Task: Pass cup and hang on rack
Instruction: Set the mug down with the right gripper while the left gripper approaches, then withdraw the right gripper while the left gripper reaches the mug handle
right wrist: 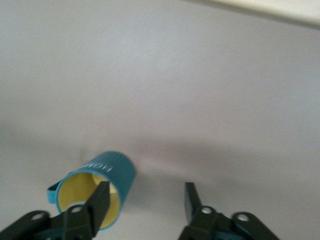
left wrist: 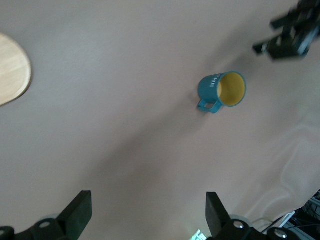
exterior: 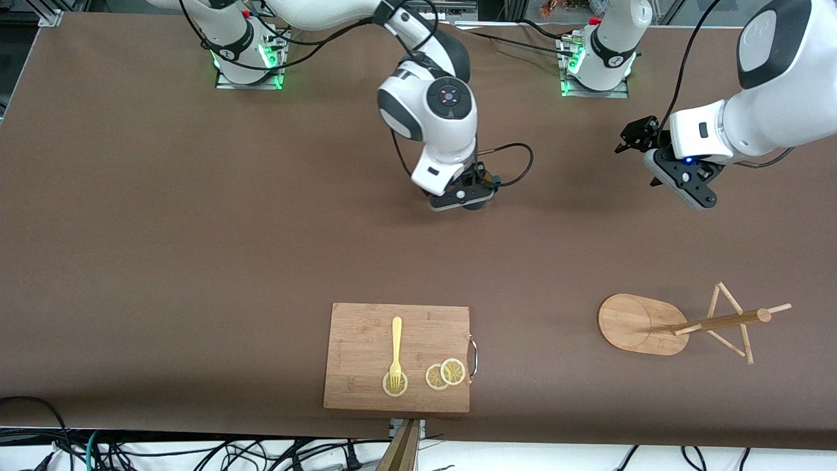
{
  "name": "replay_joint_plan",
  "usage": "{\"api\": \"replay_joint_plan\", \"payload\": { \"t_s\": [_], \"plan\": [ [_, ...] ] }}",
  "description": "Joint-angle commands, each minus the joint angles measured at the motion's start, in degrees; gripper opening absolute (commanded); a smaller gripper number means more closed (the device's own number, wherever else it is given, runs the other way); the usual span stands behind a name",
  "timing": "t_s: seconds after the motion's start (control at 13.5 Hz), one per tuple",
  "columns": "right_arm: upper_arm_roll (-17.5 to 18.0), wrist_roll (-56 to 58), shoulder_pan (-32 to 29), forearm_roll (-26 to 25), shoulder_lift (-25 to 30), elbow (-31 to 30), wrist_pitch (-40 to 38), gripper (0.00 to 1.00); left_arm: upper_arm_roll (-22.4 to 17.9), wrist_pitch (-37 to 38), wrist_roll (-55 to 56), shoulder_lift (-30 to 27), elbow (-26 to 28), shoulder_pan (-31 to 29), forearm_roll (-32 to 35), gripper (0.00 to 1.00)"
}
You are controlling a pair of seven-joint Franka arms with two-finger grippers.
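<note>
The dark teal cup [left wrist: 222,90] with a yellow inside rests on the brown table near the middle; the right hand hides it in the front view. My right gripper [exterior: 465,198] is well above it, off to its side, and open [right wrist: 146,197]. Both fingers are clear of the cup [right wrist: 112,172]. The bamboo rack [exterior: 719,322] stands on its oval base [exterior: 628,320] toward the left arm's end, and the base also shows in the left wrist view [left wrist: 12,70]. My left gripper [exterior: 673,186] hangs open [left wrist: 148,212] and empty above the table.
A rectangular wooden cutting board [exterior: 366,366] lies near the front edge, with a yellow fork [exterior: 396,347] and lemon slices [exterior: 444,374] on it. Cables run along the front edge [exterior: 196,451].
</note>
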State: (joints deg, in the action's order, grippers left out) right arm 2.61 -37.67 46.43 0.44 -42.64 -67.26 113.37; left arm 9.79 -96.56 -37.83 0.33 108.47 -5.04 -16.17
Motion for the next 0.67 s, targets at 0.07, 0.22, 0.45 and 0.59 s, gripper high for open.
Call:
{"api": "replay_joint_plan", "payload": {
  "t_s": [0.07,0.22,0.45,0.59],
  "plan": [
    [0.7,5.6,-8.9,1.4,7.0,-0.9,-6.8,1.00,0.3,-7.6,-20.8,-3.1,11.9,-5.1,-11.0,1.00],
    [1.0,6.7,-14.4,1.4,7.7,-0.7,-7.6,1.00,0.2,-12.4,-33.8,-3.5,18.5,-5.2,-19.2,1.00],
    [0.5,8.8,-19.1,5.2,10.2,-0.7,-9.3,1.00,0.3,-16.9,-51.5,-2.4,24.3,-5.2,-33.0,1.00],
    [-0.1,10.2,-21.5,5.0,12.8,-0.7,-12.1,1.00,0.3,-17.9,-64.3,0.1,26.5,-5.0,-41.0,1.00]
  ]
}}
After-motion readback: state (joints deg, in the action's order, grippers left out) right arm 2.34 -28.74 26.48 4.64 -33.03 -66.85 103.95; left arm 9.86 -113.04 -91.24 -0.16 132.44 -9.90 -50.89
